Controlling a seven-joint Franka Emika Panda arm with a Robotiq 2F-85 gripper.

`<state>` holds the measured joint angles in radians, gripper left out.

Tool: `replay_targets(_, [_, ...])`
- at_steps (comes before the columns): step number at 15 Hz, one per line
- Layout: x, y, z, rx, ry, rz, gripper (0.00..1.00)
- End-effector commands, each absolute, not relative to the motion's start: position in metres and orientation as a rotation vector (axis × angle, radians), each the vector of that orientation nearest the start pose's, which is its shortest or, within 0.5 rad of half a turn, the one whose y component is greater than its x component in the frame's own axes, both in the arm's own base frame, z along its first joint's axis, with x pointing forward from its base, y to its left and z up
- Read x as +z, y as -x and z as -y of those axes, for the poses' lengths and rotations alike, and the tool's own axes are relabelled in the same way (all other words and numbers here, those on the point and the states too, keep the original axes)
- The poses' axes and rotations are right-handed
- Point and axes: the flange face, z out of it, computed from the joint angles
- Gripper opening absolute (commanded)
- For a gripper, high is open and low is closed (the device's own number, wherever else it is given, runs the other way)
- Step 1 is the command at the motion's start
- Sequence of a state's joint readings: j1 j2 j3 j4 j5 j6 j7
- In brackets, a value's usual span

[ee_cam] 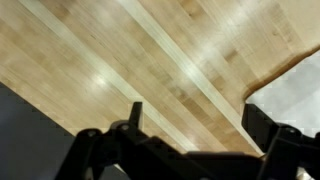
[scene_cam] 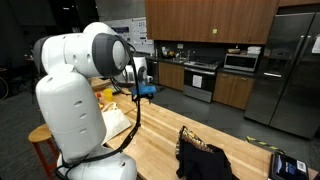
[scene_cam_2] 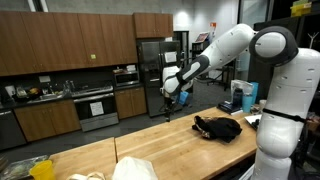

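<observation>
My gripper (ee_cam: pixel 198 125) is open and empty, its two black fingers wide apart over bare wood of the butcher-block table (ee_cam: pixel 150 60). In both exterior views the gripper (scene_cam: pixel 140 86) (scene_cam_2: pixel 167 100) hangs well above the table (scene_cam: pixel 155 140) (scene_cam_2: pixel 170 145) and touches nothing. A crumpled black cloth (scene_cam: pixel 205 158) (scene_cam_2: pixel 218 127) lies on the table, apart from the gripper. A white cloth (scene_cam: pixel 115 122) (scene_cam_2: pixel 135 168) lies on the table nearer the arm's base.
A yellow item (scene_cam: pixel 105 97) (scene_cam_2: pixel 40 170) lies by the white cloth. A blue-and-white device (scene_cam: pixel 288 165) (scene_cam_2: pixel 240 95) stands near the black cloth. Kitchen cabinets, an oven (scene_cam: pixel 200 78) and a steel fridge (scene_cam: pixel 290 70) line the far wall. A wooden stool (scene_cam: pixel 42 140) stands beside the base.
</observation>
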<state>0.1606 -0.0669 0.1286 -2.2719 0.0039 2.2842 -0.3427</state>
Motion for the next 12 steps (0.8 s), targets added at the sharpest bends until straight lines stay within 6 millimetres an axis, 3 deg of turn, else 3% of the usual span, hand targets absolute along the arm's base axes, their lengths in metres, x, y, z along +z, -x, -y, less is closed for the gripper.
replay_targets(1, [0.392, -0.493, -0.227, -0.127, 2.834, 1.242, 1.00])
replay_targets(6, [0.368, -0.480, -0.328, -0.184, 2.548, 1.538, 1.00])
replay_targets(9, [0.336, -0.470, -0.366, -0.162, 2.362, 1.673, 1.00])
replay_targets(12, [0.304, -0.464, -0.386, -0.093, 2.169, 1.794, 1.00])
